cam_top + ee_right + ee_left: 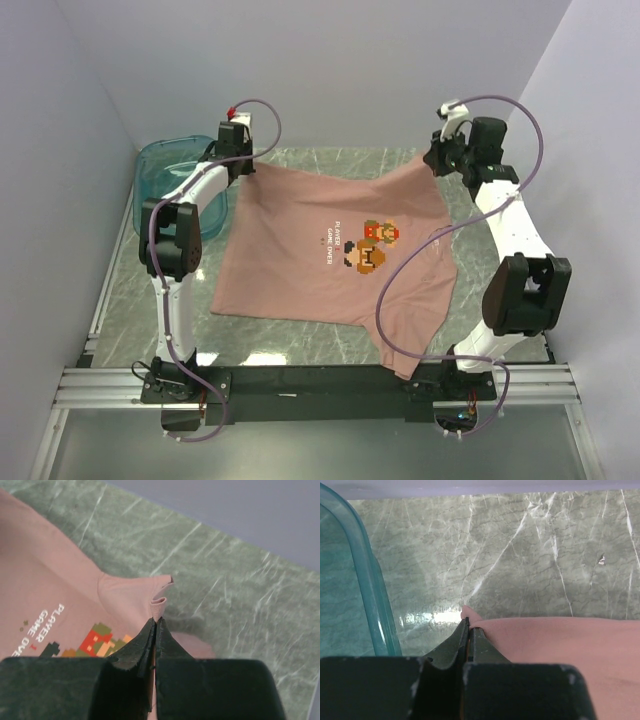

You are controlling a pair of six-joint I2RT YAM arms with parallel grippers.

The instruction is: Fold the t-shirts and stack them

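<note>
shirt: dusty-pink soft cotton t-shirt (pixel 320 250) spread on green marbled desk (pixel 130 300) | left end effector (pixel 468 627) clenched on far-left corner; right end effector (pixel 155 625) clenched on far-right edge | handling: likely light, limp, drapes; pinch hems

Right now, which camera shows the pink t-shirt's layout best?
Top external: the whole t-shirt shows spread out, print up. Left wrist shows only a plain edge pinched in the left fingers; right wrist a pinched edge and part of the print.
</note>
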